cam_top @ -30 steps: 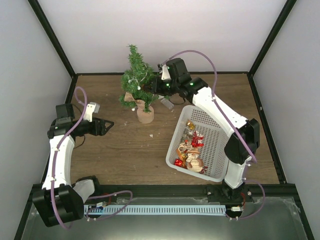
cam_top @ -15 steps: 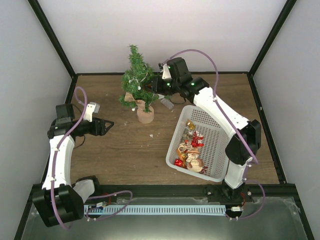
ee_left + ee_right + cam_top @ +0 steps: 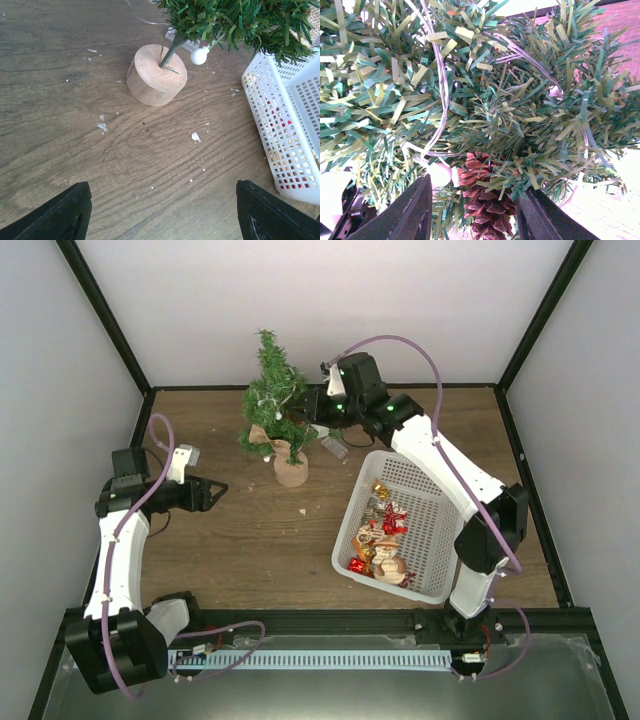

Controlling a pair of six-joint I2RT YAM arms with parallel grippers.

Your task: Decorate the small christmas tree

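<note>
The small christmas tree [image 3: 272, 400] stands at the back centre on a round tan base [image 3: 291, 470]. My right gripper [image 3: 312, 412] is at the tree's right side, open. In the right wrist view its fingers [image 3: 415, 210] stand either side of a brown pine cone [image 3: 487, 197] that hangs among the green branches [image 3: 530, 115], with a small gap on each side. A white bead [image 3: 439, 173] and a clear wire hang beside it. My left gripper [image 3: 218, 488] is open and empty, left of the tree; its view shows the base [image 3: 156, 75] and a white ball [image 3: 199, 55].
A white mesh basket [image 3: 440, 530] at the right holds several red and gold ornaments [image 3: 380, 535]; its corner shows in the left wrist view [image 3: 280, 110]. A small clear box [image 3: 333, 447] lies between tree and basket. White crumbs [image 3: 195, 136] dot the wooden table.
My right gripper has drawn slightly up and to the right, away from the tree. The left arm, tree and basket have not moved.
</note>
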